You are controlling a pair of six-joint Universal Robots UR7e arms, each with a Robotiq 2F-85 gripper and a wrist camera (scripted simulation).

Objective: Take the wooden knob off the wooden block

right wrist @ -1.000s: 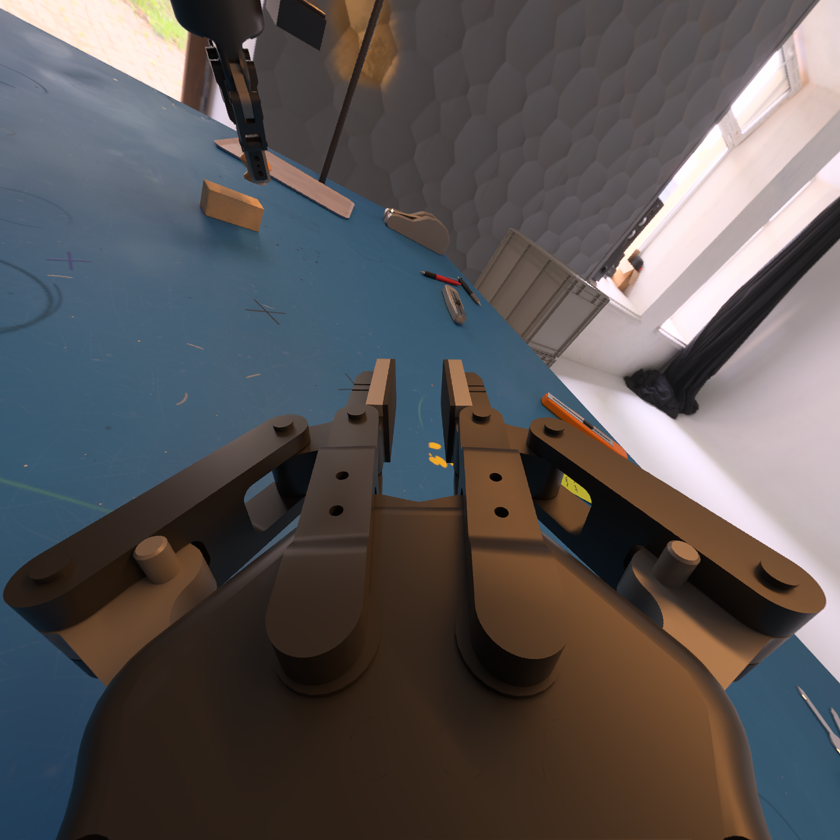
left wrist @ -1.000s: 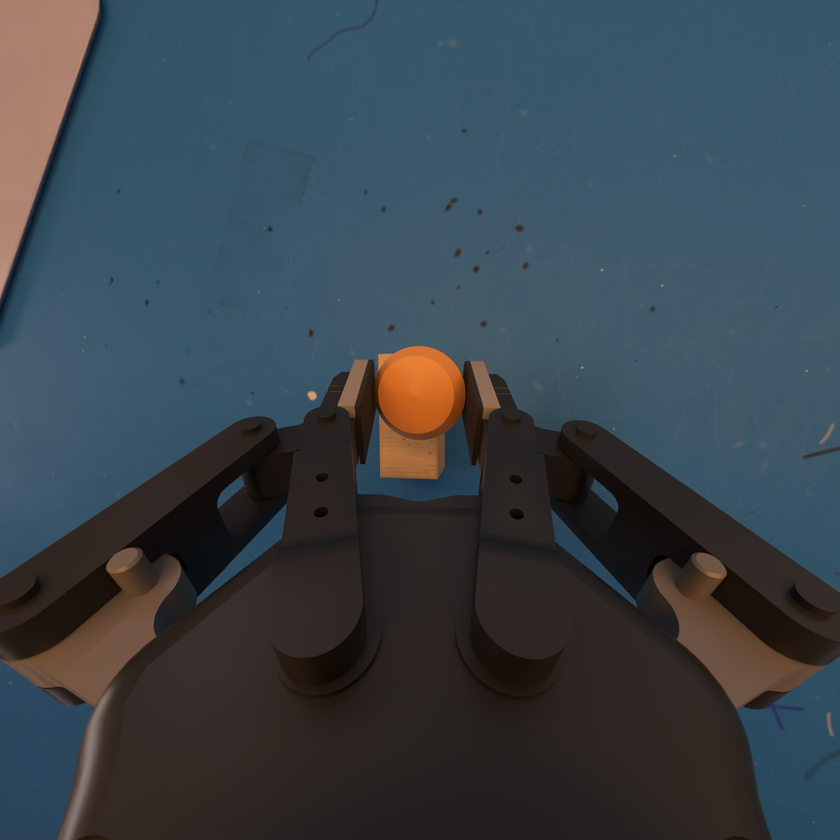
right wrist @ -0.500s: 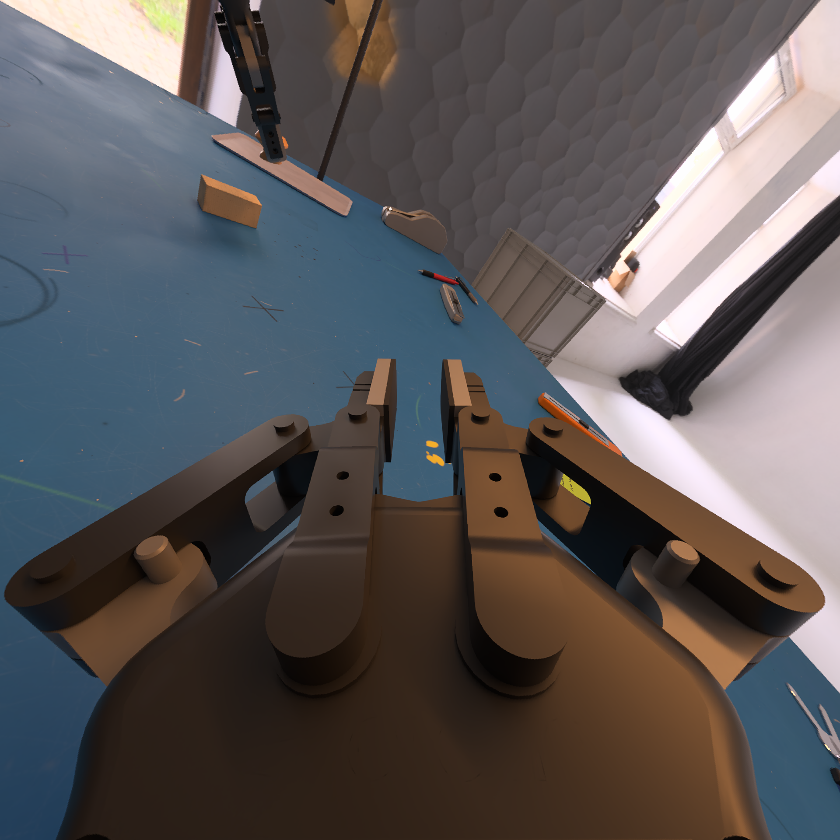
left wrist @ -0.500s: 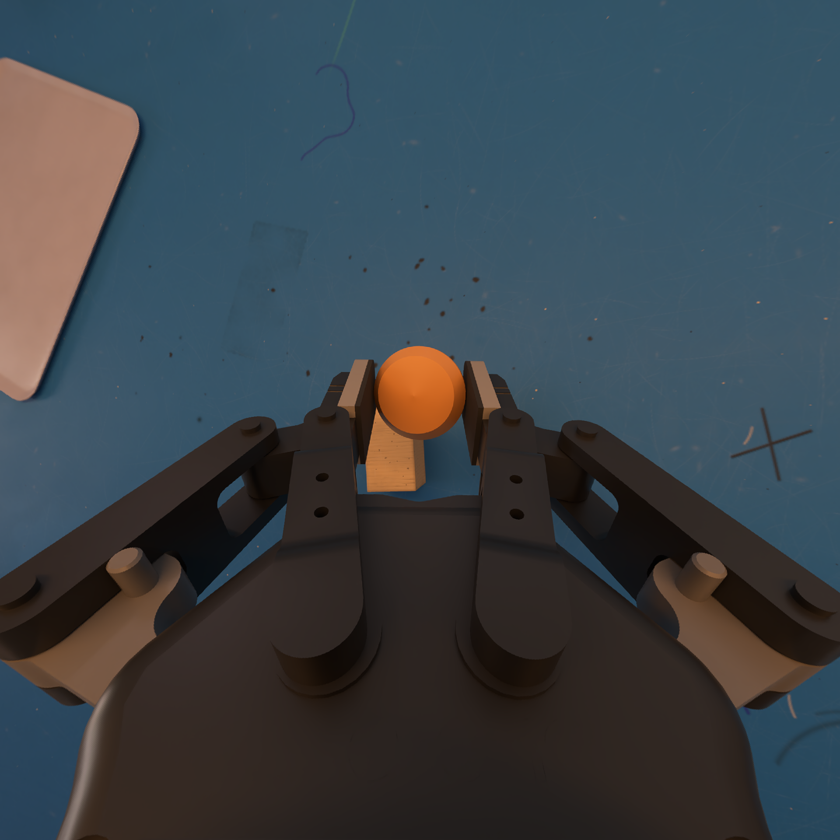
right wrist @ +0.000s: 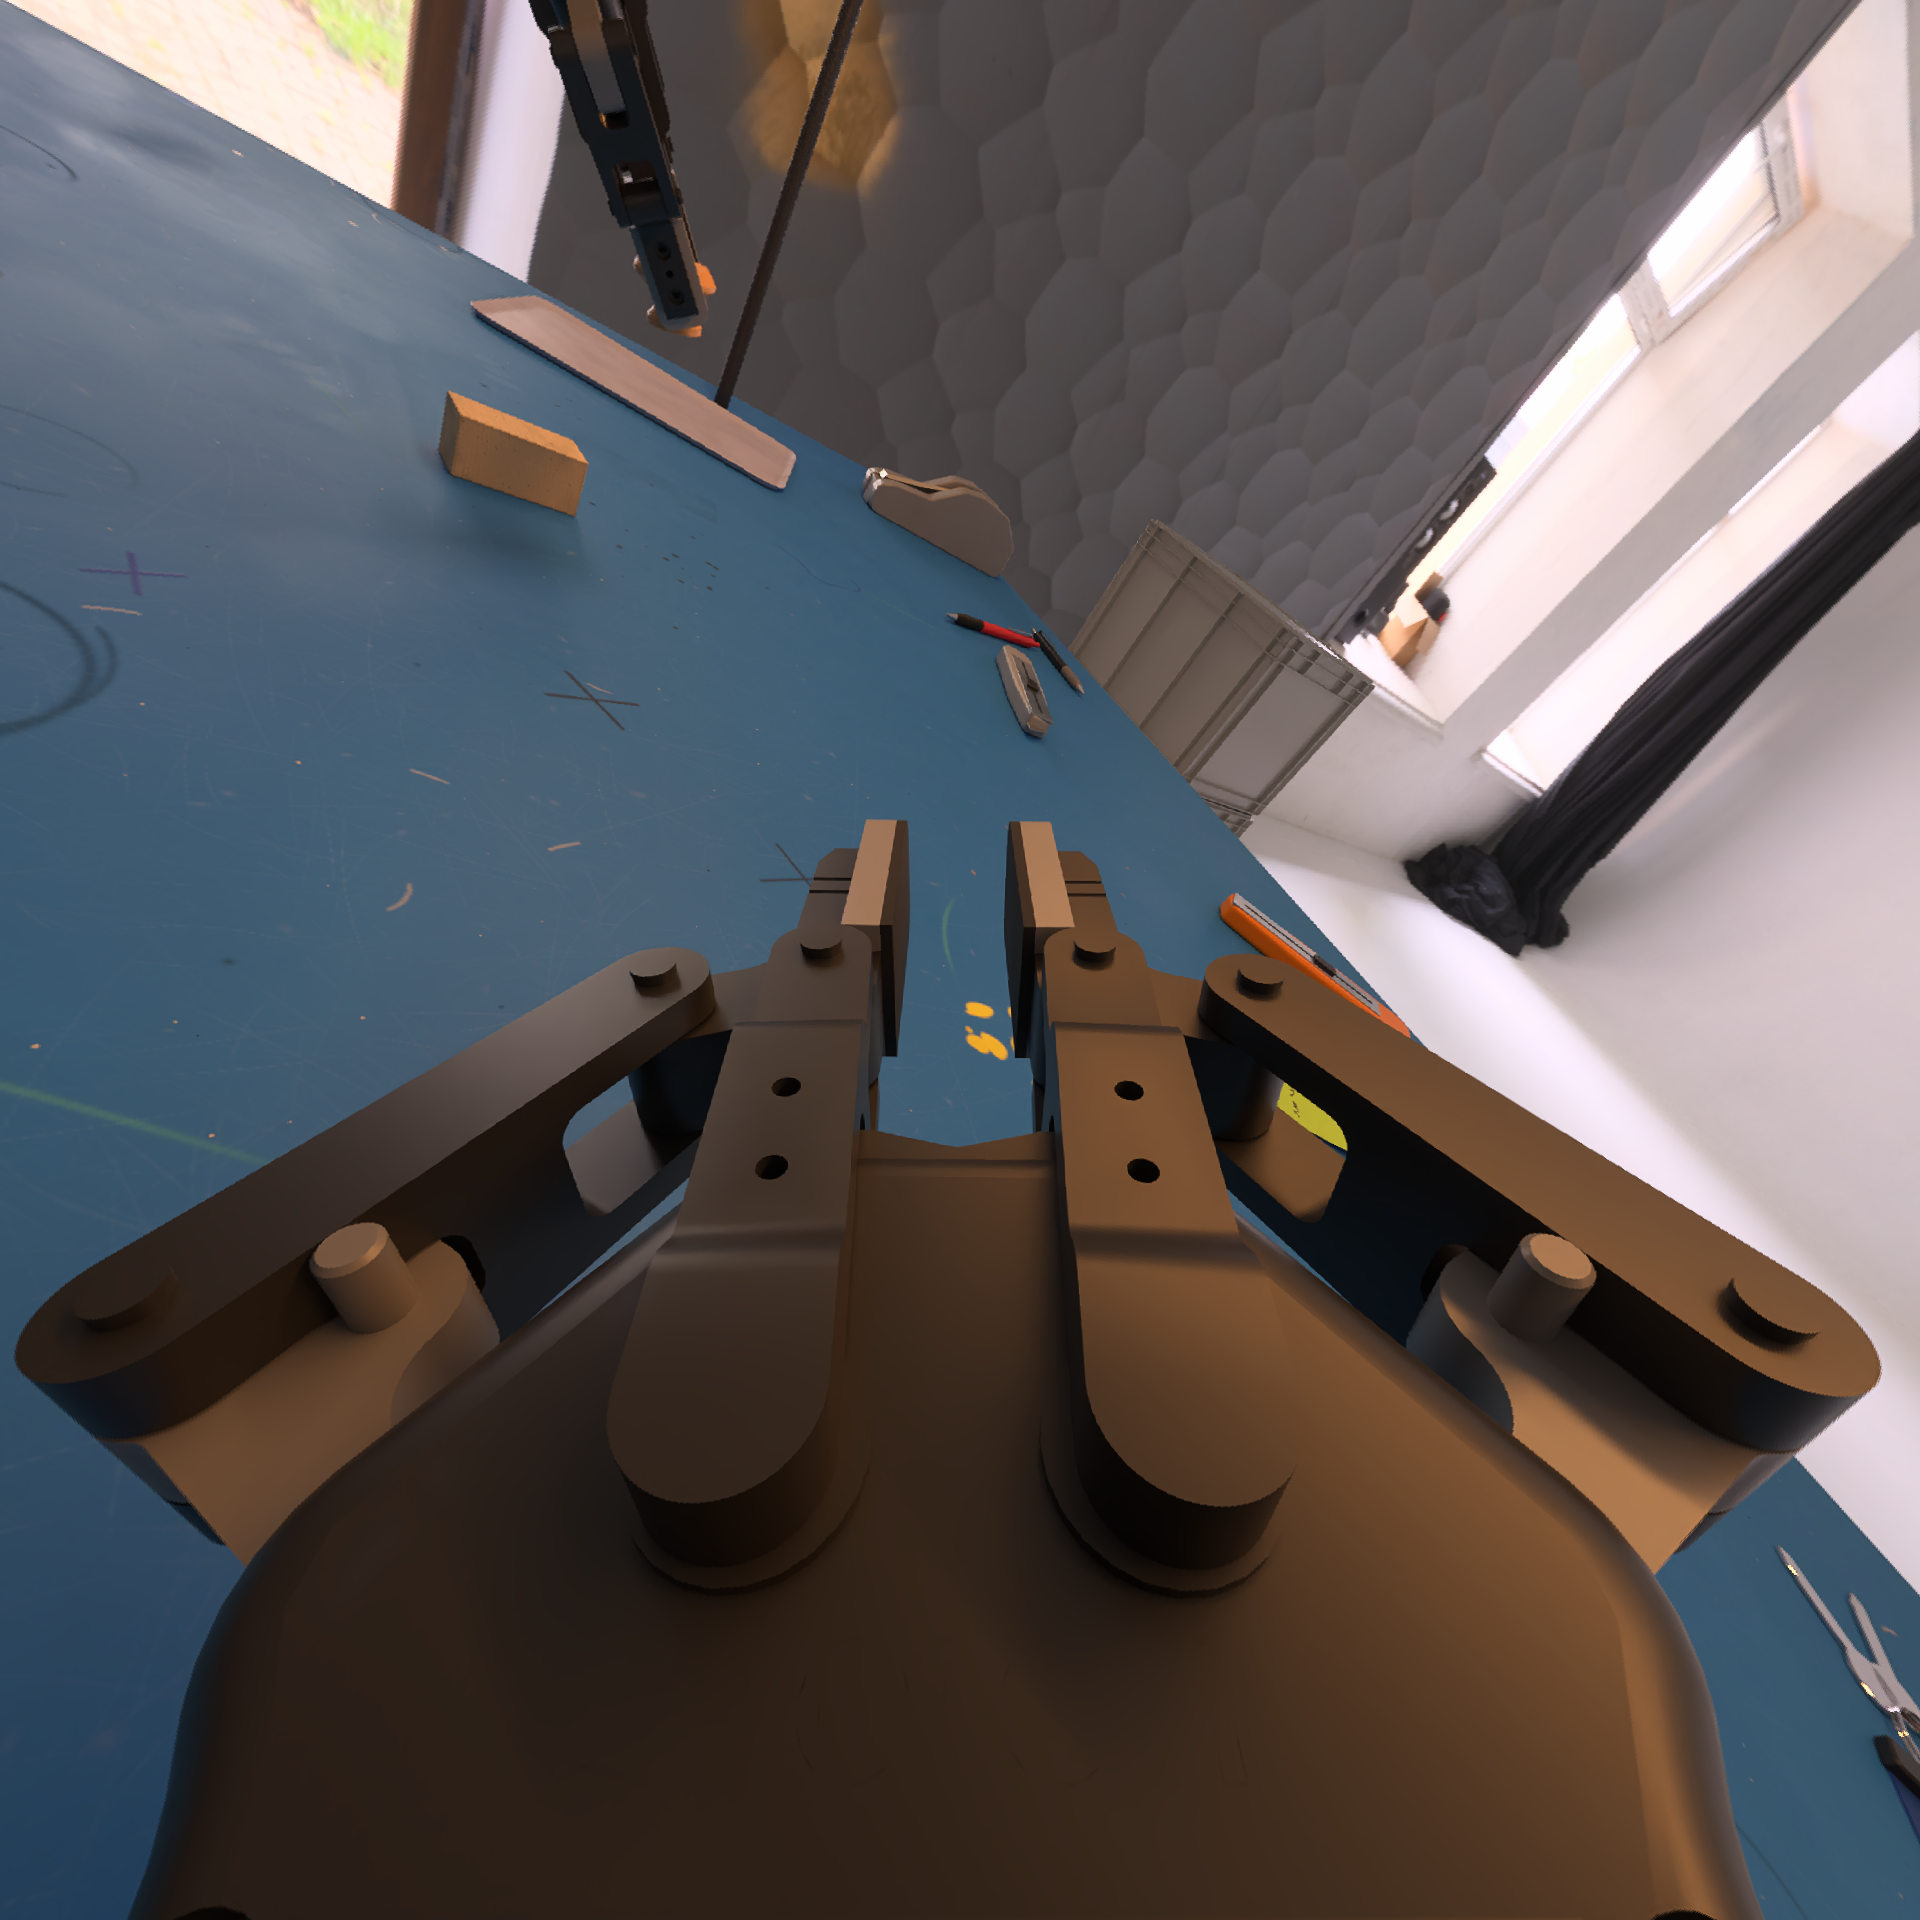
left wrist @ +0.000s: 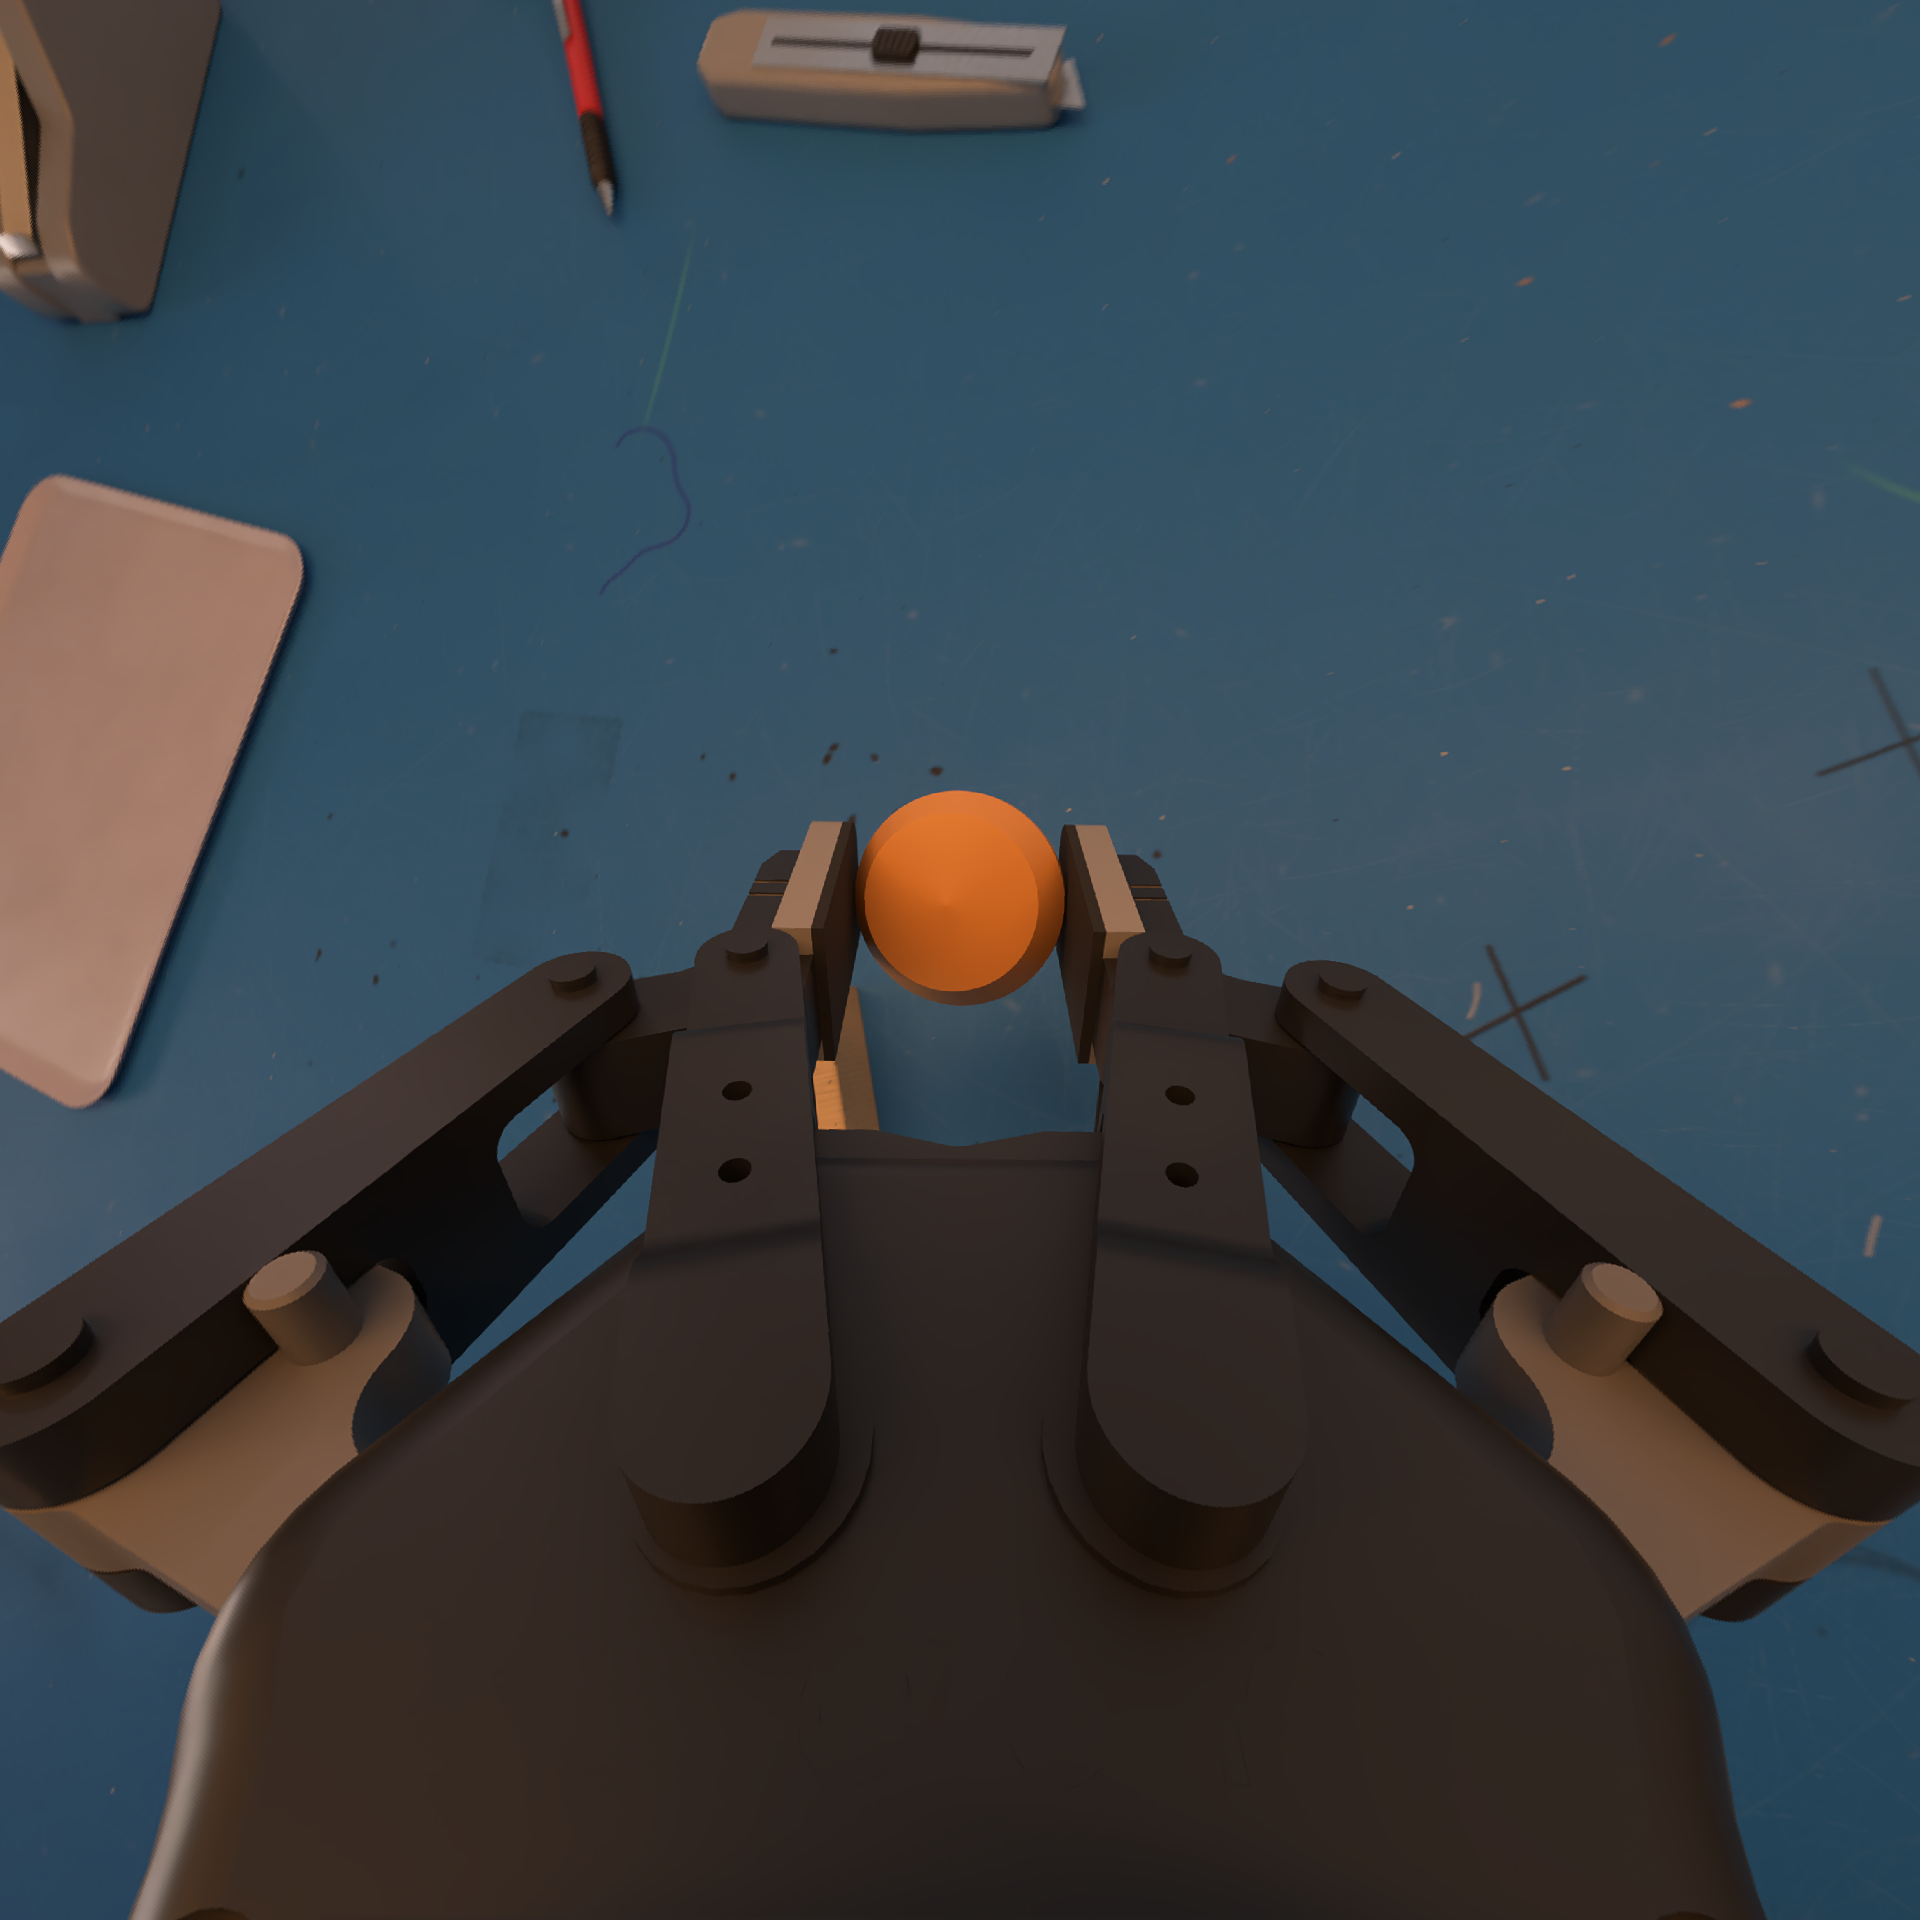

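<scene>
Toward the far left of the blue surface (right wrist: 312, 810), the wooden block (right wrist: 511, 467) lay alone, the flat board (right wrist: 634, 390) just beyond it. Above that board the left gripper (left wrist: 958, 896) hung with jaws clenched on the wooden knob (left wrist: 956, 899). Nearer the right edge, the right gripper (right wrist: 957, 885) hovered with jaws parted, grasping nothing.

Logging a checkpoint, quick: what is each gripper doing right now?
Left gripper: shut on the wooden knob, lifted above the table.
Right gripper: fingers slightly apart, holding nothing.
</scene>
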